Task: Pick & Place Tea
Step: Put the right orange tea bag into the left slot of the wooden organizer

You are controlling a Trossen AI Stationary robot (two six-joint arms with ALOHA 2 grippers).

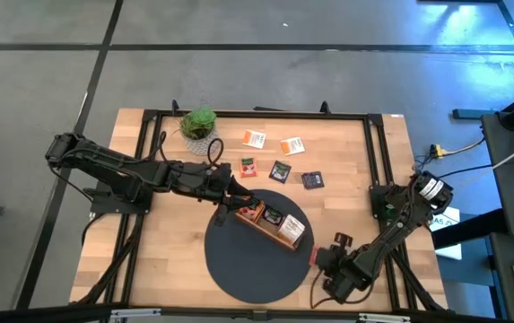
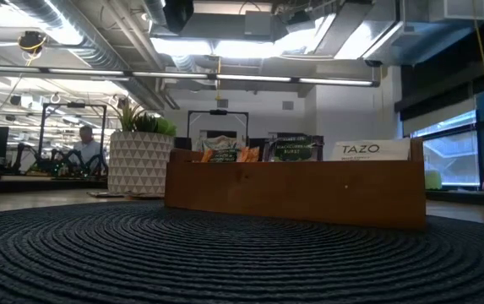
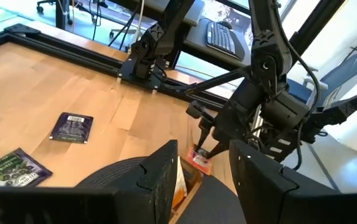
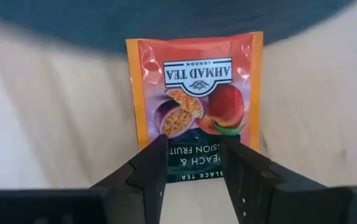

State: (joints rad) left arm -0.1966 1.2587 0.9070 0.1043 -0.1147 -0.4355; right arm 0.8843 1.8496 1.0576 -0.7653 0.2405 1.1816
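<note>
Right tool (image 4: 194,163) sits low over the surface (image 1: 149,260) at the mat's (image 1: 239,269) edge, its fingers part open on an orange peach-and-passion-fruit tea packet (image 4: 194,93) already caught at the tips, so your pick is under way. Left tool (image 3: 200,177) hovers at the near end of the wooden tray (image 1: 273,224), fingers parted and empty. You've got several packets standing in the tray already, but five more (image 1: 280,170) lie loose on the surface beyond the left tool, so I'd judge the job about halfway. The packet looks flat, glossy, uncreased.
</note>
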